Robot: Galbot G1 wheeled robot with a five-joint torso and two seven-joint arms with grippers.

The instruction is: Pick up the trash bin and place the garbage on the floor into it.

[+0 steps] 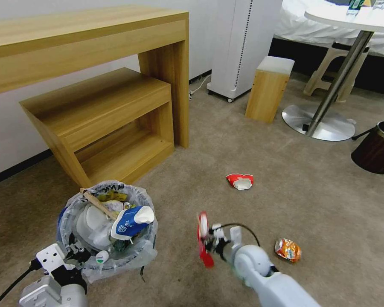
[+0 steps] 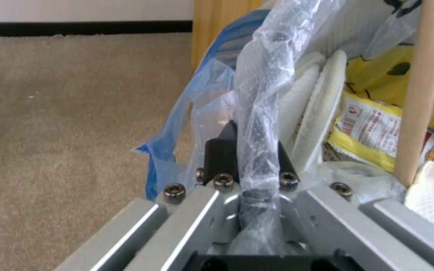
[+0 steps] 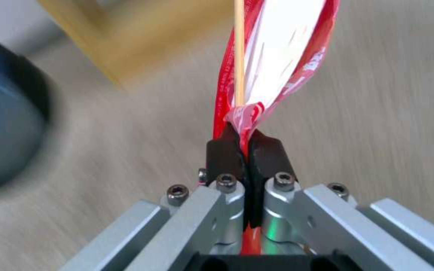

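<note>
Bin (image 1: 106, 226) nearly full, left gripper (image 2: 249, 150) clamped on its rim; right gripper (image 3: 247, 146) pinches red wrapper (image 3: 272, 56); cup (image 1: 240, 181) and can remain on floor (image 1: 320, 204).

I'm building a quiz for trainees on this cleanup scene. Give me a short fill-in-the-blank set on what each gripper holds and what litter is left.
1. The left gripper is clamped on the ____ of the trash bin.
2. The right gripper pinches a flattened red-and-____ wrapper.
3. The crushed red-white cup and the orange can lie on the ____.

Missing words: rim; white; carpet
</note>
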